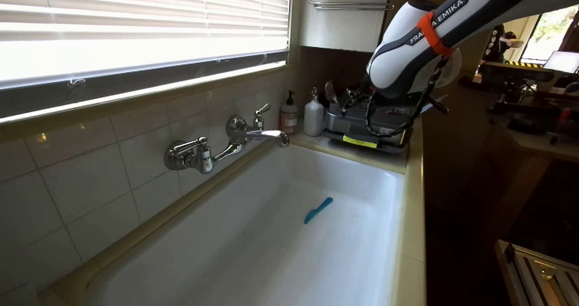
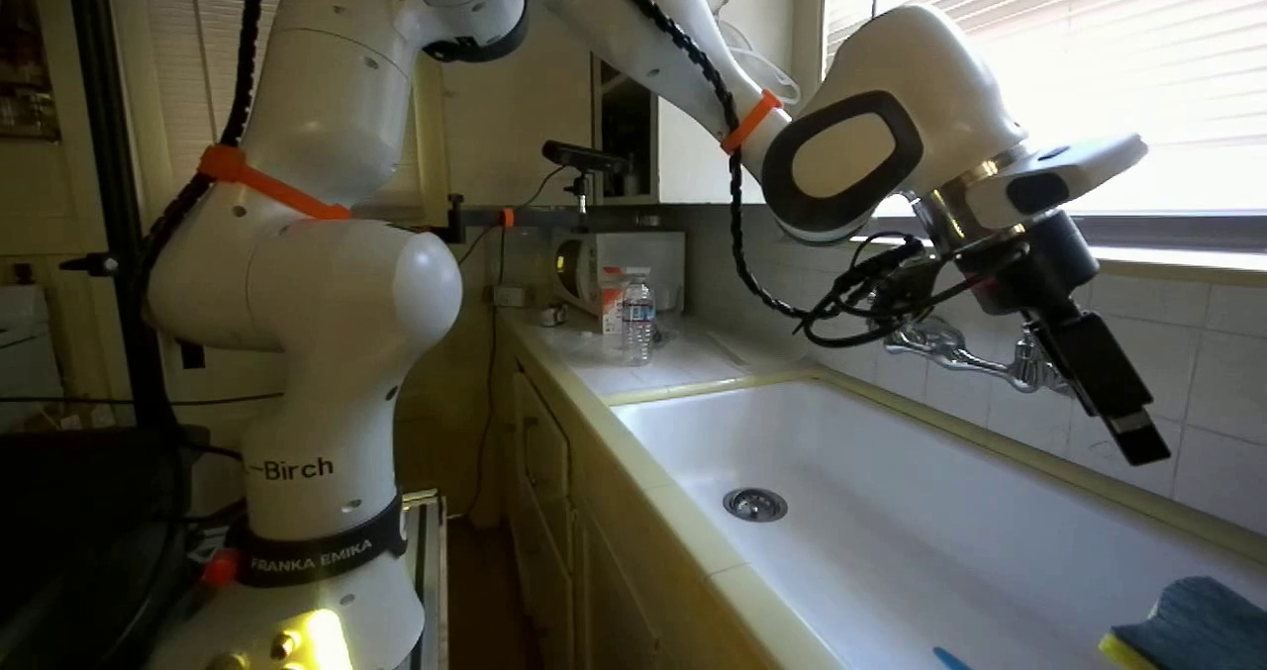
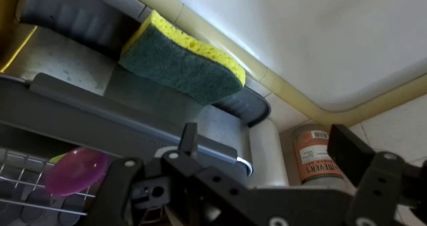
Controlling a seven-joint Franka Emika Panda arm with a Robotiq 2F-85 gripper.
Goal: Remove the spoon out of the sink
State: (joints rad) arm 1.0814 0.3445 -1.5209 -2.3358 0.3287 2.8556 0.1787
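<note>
Black gripper point(image 3: 267, 137), one: two fingers point(image 3: 348, 152), spread wide apart in the wrist view, which looks onto the rack end of the worktop point(image 2: 589, 365). White arm point(image 2: 851, 145), one, carrying it; orange straps point(image 2: 752, 121) on the arm, two in an exterior view.

Grey dish rack point(image 1: 338, 122), one, just beyond the worktop's yellow edge point(image 3: 283, 87). Metal utensils point(image 1: 331, 92), upright at the rack; you cannot tell how many. Pink rounded piece point(image 3: 76, 171), one, at the rack's wires. Yellow-and-dark-green sponge point(image 3: 186, 60), one, between rack and yellow edge.

Pump bottles, two, in the corner by the tiled wall point(image 1: 90, 184): one labelled bottle point(image 1: 288, 118); one white bottle point(image 1: 313, 118), nearer the rack.

White sink point(image 1: 271, 242), one. Teal utensil point(image 1: 318, 210), one, lying on its floor toward the rack end. Spoon: you cannot make it out in these views. Metal drain point(image 2: 755, 505), one, toward the opposite end. Chrome tap point(image 1: 233, 147), one, two handles, above the wall edge.

Clear bottle point(image 2: 638, 326), one, and white appliance point(image 2: 633, 249), one, standing past the drain end's edge.
</note>
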